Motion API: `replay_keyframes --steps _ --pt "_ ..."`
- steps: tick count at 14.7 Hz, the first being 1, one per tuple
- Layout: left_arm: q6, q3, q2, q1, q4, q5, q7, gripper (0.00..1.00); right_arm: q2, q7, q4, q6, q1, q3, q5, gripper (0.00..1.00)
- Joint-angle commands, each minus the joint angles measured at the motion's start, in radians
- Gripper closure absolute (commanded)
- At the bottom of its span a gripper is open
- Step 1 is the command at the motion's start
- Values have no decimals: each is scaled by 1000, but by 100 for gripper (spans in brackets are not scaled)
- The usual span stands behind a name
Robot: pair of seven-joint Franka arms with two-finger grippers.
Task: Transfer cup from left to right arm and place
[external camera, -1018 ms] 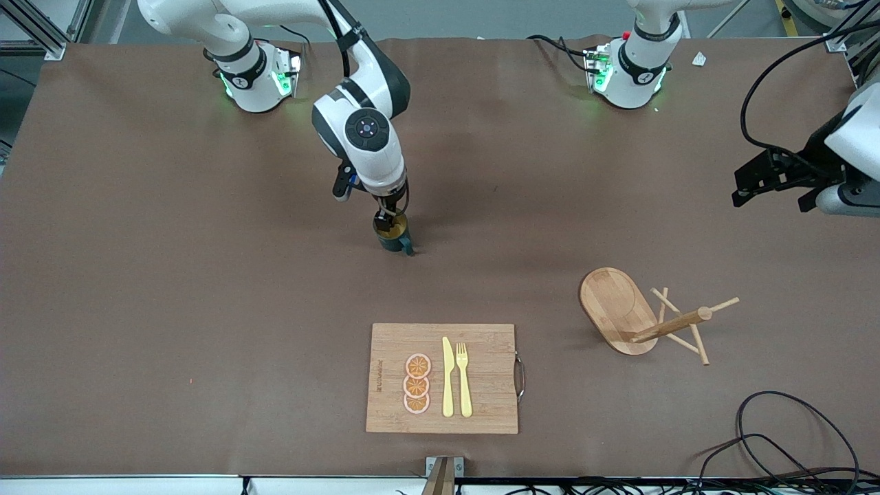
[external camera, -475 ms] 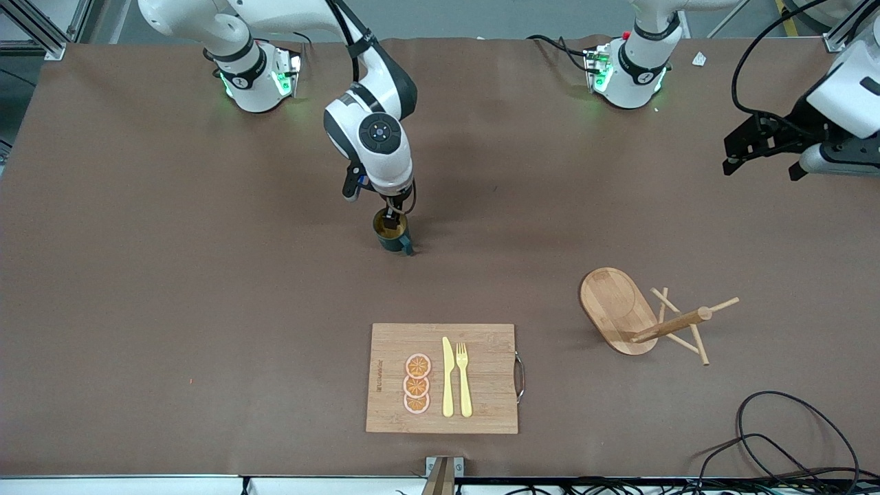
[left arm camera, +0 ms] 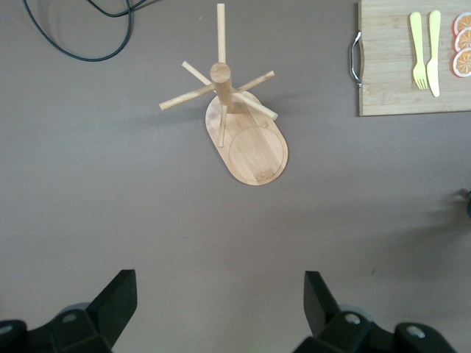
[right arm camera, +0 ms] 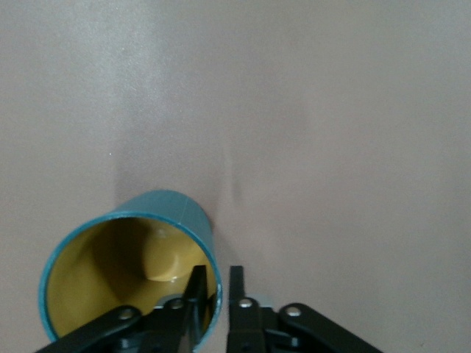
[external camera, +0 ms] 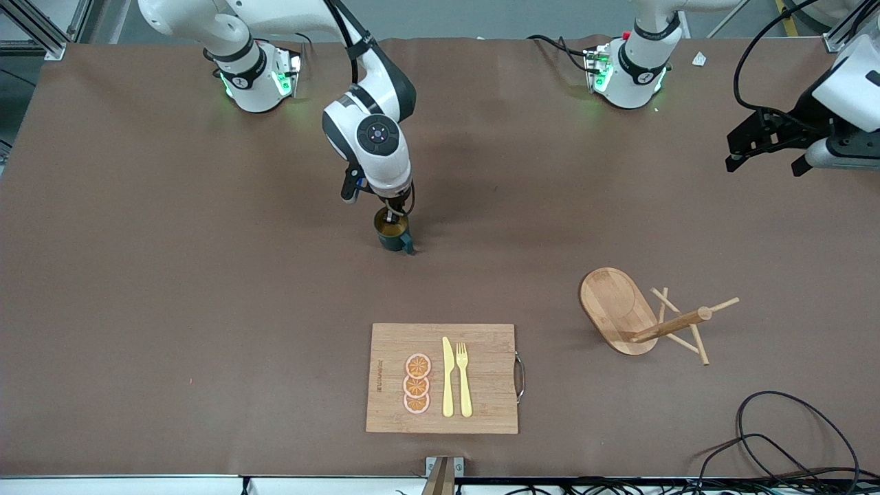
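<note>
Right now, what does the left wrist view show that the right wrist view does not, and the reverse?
Only the left wrist view shows the wooden mug tree, the cutting board carrying a yellow fork, yellow knife and orange slices, a black cable, and the left gripper open over bare table.

Only the right wrist view shows the cup's yellow inside, with the right gripper closing on its wall between its fingers.

Both show the brown table cover.
</note>
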Motion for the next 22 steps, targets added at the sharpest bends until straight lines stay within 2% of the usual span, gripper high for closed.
replay_keyframes --steps 1,4,10,14,22 --pt "14 5 -30 3 -29 -3 0 0 -20 -95 -15 -2 -10 -2 11 100" --pt "13 16 -30 6 -30 -5 -49 0 -58 -313 -9 -70 -50 -2 11 100" --pt "14 22 -26 16 -32 26 -9 0 -167 -932 -7 -254 -187 -3 14 100" --pt "16 22 -11 15 -26 24 26 0 -198 -1283 5 -294 -307 -9 11 100" --pt "37 14 1 15 -24 23 5 0 -211 -2378 75 -435 -591 -11 2 100"
